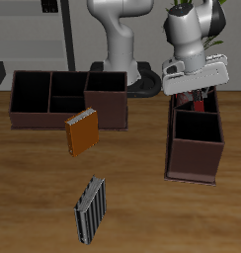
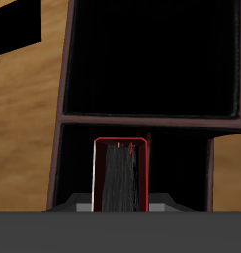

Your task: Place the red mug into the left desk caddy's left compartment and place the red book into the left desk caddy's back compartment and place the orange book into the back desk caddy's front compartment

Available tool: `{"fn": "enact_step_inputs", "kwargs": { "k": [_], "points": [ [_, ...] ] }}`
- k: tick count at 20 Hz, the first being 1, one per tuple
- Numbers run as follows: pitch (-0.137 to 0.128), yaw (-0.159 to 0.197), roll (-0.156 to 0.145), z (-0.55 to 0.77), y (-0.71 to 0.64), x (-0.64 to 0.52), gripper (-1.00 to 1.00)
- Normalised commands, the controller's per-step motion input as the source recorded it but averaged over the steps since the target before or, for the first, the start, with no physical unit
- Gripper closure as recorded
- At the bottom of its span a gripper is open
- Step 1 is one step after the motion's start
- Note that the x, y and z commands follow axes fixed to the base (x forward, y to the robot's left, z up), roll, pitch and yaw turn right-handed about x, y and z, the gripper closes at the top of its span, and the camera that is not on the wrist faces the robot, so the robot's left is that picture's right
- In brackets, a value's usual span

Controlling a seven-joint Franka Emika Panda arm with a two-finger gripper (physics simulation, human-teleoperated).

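Tool [image 1: 196, 97]: yours hangs over the back end of the left desk caddy [image 1: 196, 148], clamped on the red book [image 2: 120, 176]. From the wrist view you see the book held upright, top edge toward the camera, red cover framing dark page edges, sitting over a cell of that caddy; whether it touches the floor of the cell you cannot tell.

Tabletop [image 1: 34, 188]: wood grain, carries everything.

Back desk caddy [image 1: 69, 100]: broadside, farther back, dark maroon, big end cells and a divided middle pair. Its front compartment [image 1: 67, 103] shows nothing inside.

Left desk caddy: end-on, dark cells; the cell nearer the tabletop's front edge looks unfilled.

Orange book [image 1: 82, 132]: upright on the tabletop just in front of the back desk caddy, slightly turned, pale page edge showing.

Striped book [image 1: 90, 209]: black and grey, near the tabletop's front edge, well apart from both caddies.

Red mug: you can't make it out in either view.
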Motion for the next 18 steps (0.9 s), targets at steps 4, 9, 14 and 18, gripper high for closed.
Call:
{"fn": "enact_step_inputs", "kwargs": {
  "k": [4,9,14,18],
  "points": [
    [0.044,-0.001,-0.016,-0.17,-0.06,0.06,1.0],
    [0.093,0.027,0.015,-0.28,0.12,0.02,1.0],
    [0.063,-0.017,0.003,-0.09,0.01,0.03,-1.0],
    [0.0,0.026,0.026,0.1,0.05,-0.11,-1.0]
  ]
}}
